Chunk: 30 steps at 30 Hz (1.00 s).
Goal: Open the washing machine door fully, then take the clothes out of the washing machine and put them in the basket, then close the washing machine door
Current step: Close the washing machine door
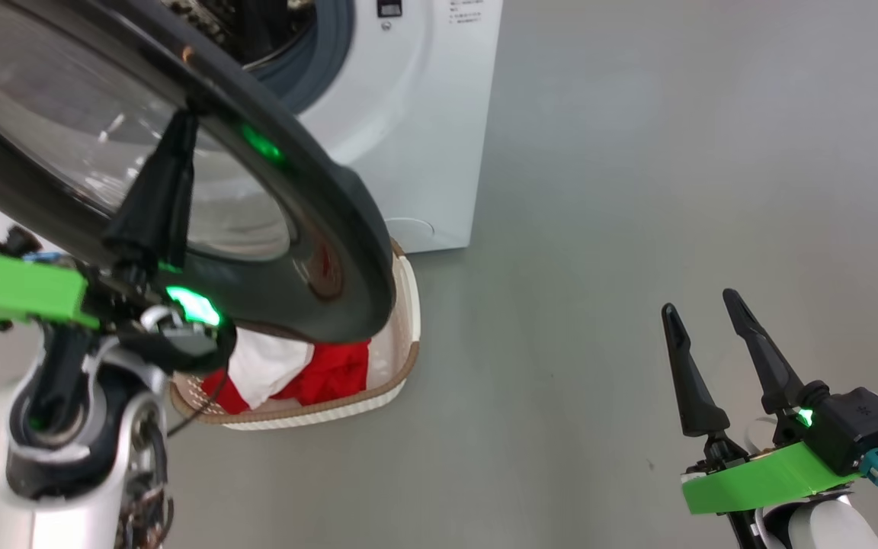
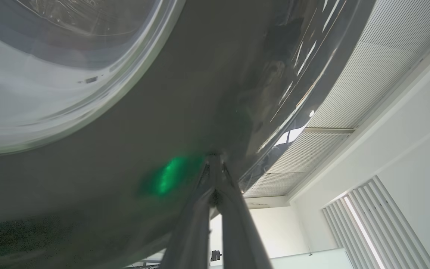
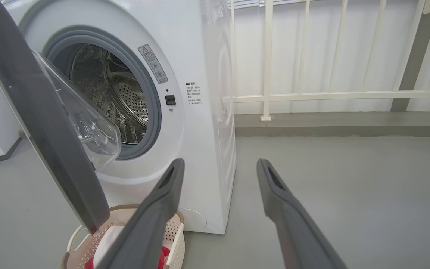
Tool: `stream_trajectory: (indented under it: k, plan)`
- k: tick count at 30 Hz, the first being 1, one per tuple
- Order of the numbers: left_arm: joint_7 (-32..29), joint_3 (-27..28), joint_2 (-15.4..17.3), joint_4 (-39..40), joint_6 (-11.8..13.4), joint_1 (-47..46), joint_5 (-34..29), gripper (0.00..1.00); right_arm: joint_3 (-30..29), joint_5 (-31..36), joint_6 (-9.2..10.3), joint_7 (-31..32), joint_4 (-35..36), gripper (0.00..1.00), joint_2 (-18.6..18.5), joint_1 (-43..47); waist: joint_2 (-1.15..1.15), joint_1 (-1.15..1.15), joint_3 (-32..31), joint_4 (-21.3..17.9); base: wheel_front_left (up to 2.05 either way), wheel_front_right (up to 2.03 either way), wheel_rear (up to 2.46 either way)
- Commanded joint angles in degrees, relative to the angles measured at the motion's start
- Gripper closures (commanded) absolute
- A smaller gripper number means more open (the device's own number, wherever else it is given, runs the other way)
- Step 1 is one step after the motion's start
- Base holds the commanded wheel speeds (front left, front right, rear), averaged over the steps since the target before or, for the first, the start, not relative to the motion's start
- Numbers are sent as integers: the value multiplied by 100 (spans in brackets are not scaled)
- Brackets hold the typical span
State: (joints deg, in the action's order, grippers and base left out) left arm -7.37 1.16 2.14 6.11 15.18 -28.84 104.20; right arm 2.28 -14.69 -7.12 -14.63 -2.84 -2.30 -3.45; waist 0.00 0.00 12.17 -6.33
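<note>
The washing machine door (image 1: pixel 309 221) stands partly open, its black rim and glass bowl above the basket (image 1: pixel 408 320). My left gripper (image 1: pixel 182 122) is shut with nothing between its fingers, and its tips rest against the door's outer face. In the left wrist view the joined tips (image 2: pixel 214 158) touch the glossy rim (image 2: pixel 125 149). Red and white clothes (image 1: pixel 325 374) lie in the basket, at the foot of the washing machine (image 1: pixel 424 114). My right gripper (image 1: pixel 700 303) hovers open over the floor, far to the right. In its wrist view the steel drum (image 3: pixel 125 101) shows behind the door (image 3: pixel 39 112).
Bare grey floor (image 1: pixel 599 229) stretches to the right of the machine. A white railing (image 3: pixel 267 59) on a low grey step (image 3: pixel 330 125) runs behind it. The basket (image 3: pixel 174 231) sits under the door's lower edge.
</note>
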Motion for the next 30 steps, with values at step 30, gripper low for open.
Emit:
stream_trajectory:
  k: [30]
  plan:
    - [507,175,441,-1682,-546,-2418,-807,100,200,-103,-36,-37,360,0,-57,-430,0,0,976,-608,0,0,0]
